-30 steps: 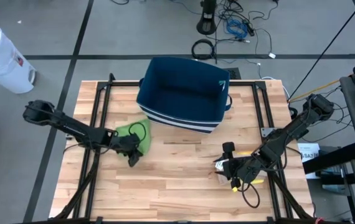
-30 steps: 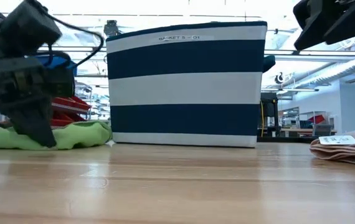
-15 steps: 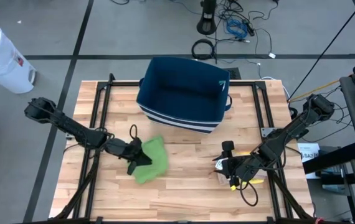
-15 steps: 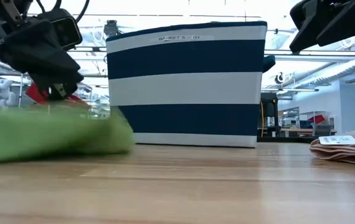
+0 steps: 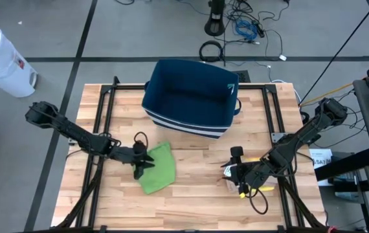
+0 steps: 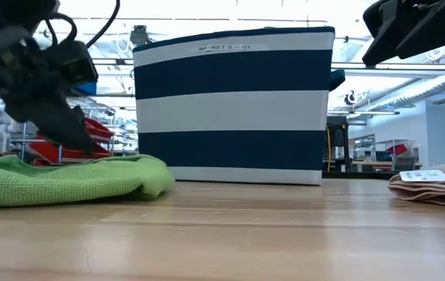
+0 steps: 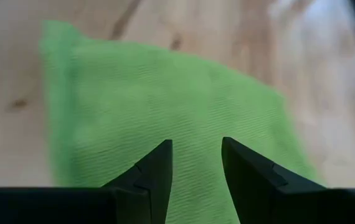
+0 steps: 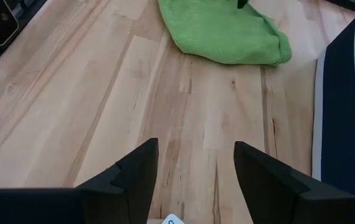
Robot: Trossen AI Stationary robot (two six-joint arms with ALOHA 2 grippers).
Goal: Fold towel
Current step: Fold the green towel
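Observation:
The green towel point(image 5: 158, 168) lies flat on the wooden table just near of the basket, a rounded fold along its right side point(image 6: 148, 173). It also fills the left wrist view point(image 7: 165, 106) and shows far off in the right wrist view point(image 8: 227, 31). My left gripper point(image 5: 143, 160) stands open just over the towel's left edge, its fingers point(image 7: 156, 174) apart with towel showing between them. My right gripper point(image 8: 196, 168) hangs open above the table's near right part point(image 5: 236, 169), holding nothing.
A navy-and-white striped basket point(image 5: 191, 97) stands at the table's far middle point(image 6: 234, 105). A folded pinkish cloth with a white label point(image 6: 433, 186) lies under my right gripper. A black frame point(image 5: 103, 103) runs along the table's edges. Bare wood lies between towel and cloth.
My left gripper has swung the towel from beside the basket's left corner toward the table's near middle, then opened, let go and risen a little. The towel, bunched a second ago, has flipped over and now lies spread flat.

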